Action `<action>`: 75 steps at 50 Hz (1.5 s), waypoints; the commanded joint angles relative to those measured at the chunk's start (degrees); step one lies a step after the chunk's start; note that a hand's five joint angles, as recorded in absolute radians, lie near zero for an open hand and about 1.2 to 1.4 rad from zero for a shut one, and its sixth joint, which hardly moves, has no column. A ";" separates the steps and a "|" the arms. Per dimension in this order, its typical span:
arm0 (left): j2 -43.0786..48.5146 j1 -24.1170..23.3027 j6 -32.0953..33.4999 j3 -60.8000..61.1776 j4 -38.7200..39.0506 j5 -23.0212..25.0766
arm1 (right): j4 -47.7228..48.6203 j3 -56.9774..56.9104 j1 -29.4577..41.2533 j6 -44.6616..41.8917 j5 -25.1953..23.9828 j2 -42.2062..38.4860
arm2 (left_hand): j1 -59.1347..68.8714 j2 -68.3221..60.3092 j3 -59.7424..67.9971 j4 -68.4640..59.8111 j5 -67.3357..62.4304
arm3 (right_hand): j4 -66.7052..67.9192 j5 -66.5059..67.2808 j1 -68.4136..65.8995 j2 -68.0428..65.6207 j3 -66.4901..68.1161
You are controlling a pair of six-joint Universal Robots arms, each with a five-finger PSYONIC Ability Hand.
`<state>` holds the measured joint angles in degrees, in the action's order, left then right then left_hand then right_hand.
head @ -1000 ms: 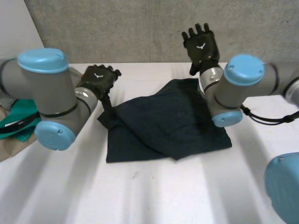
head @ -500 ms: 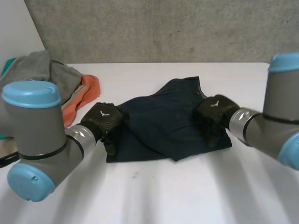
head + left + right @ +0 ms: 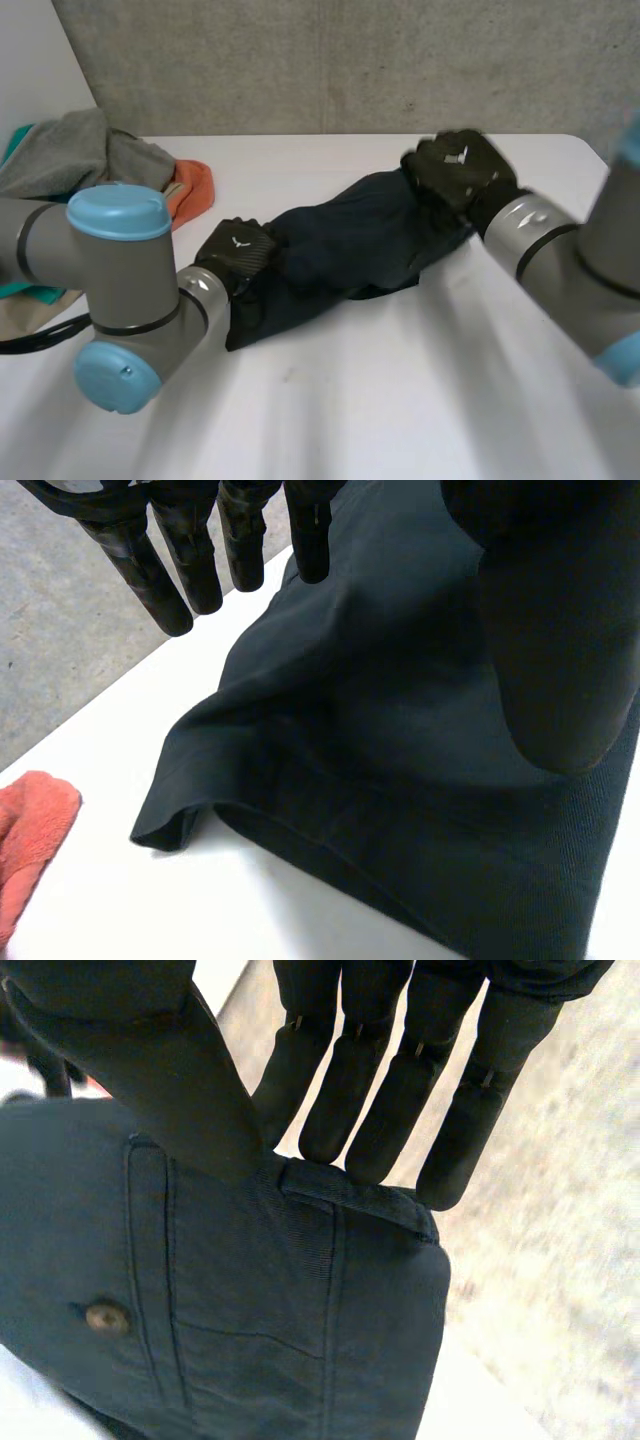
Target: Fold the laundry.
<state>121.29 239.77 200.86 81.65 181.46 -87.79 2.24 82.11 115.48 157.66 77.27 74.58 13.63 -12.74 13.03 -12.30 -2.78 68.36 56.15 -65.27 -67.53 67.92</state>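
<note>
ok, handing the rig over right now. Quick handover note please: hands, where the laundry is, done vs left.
Hands: left hand open, straight fingers over the dark garment at its hemmed end. The right hand is shut on the waistband edge, pinched between thumb and fingers.
Things: the garment lies bunched across the middle of the white table. A grey cloth and an orange cloth are heaped beside the left arm.
Done: no neat fold visible.
Left: fold this garment, then the heap.

Rumpled, elongated dark-navy garment [image 3: 350,240]
</note>
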 commanded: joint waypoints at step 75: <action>0.96 1.75 -5.21 -5.36 -6.64 -0.45 | -20.43 -10.39 0.10 2.39 -3.45 -0.74 | 3.98 -4.88 4.58 -5.32 -4.83 | 11.64 13.85 -14.73 -12.47 12.08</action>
<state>120.39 242.15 195.69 77.60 176.12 -87.36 -15.65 71.25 116.37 160.21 74.89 71.50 20.41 -17.44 18.02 -17.58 -6.94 68.36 57.63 -64.97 -67.52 67.93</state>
